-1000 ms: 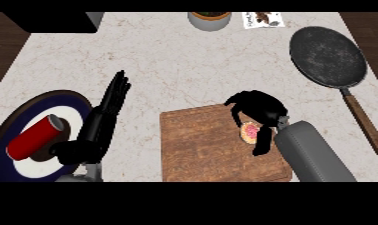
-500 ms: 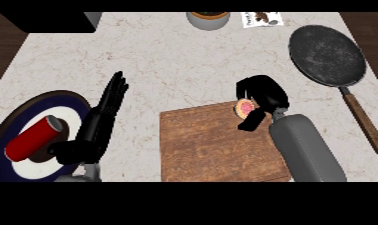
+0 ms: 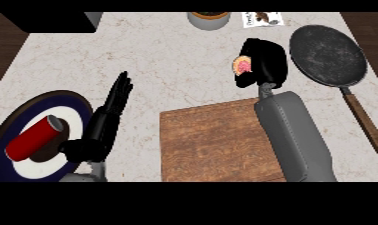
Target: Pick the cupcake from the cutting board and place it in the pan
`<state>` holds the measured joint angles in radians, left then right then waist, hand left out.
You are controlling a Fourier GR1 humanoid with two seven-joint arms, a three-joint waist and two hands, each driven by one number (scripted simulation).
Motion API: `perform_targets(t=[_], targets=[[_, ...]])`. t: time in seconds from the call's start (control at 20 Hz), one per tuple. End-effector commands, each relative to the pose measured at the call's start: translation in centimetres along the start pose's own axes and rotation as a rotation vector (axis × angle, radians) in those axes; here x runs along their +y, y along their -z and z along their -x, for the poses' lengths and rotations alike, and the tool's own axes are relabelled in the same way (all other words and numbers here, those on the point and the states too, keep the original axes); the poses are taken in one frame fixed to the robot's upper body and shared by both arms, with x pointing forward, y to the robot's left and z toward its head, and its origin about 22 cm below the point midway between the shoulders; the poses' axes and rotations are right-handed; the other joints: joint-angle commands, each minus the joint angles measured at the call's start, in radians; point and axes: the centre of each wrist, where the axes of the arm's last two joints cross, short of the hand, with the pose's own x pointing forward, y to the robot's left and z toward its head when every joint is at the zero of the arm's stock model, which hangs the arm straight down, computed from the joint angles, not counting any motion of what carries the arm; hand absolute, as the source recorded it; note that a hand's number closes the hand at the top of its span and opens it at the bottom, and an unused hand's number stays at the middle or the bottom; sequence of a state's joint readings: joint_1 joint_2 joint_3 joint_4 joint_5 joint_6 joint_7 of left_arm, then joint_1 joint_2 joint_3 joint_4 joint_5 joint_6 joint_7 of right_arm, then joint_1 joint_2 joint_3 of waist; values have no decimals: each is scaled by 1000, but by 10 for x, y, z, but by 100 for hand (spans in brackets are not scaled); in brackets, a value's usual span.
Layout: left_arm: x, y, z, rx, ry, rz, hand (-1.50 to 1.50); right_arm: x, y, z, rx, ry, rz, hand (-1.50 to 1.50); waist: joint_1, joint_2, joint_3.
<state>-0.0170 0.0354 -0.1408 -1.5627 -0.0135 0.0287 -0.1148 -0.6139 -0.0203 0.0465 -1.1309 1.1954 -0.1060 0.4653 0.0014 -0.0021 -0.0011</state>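
Over the tabletop (image 3: 166,54), between the cutting board (image 3: 210,141) and the pan (image 3: 327,59), the right robot hand (image 3: 264,61) is curled round the cupcake (image 3: 242,65). The left robot hand (image 3: 102,119) has straight fingers.

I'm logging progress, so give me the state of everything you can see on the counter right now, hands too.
right hand: shut on the cupcake
cupcake: off the cutting board, over the counter, not yet in the pan
pan: empty
cutting board: bare
left hand: open, resting beside the plate
red can: on its side on the plate
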Motion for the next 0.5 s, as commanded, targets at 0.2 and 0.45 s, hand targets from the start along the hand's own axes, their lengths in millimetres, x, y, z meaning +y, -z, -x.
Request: perform_targets(t=[0.2,0.45], targets=[[10,1,-11,-10,20,-11,0,-39,2,0,133,187,238,150,-4,-1,1],[14,5,-2,-21,3,2,0,-66,33,25,250,273,291,150,2,4,1]])
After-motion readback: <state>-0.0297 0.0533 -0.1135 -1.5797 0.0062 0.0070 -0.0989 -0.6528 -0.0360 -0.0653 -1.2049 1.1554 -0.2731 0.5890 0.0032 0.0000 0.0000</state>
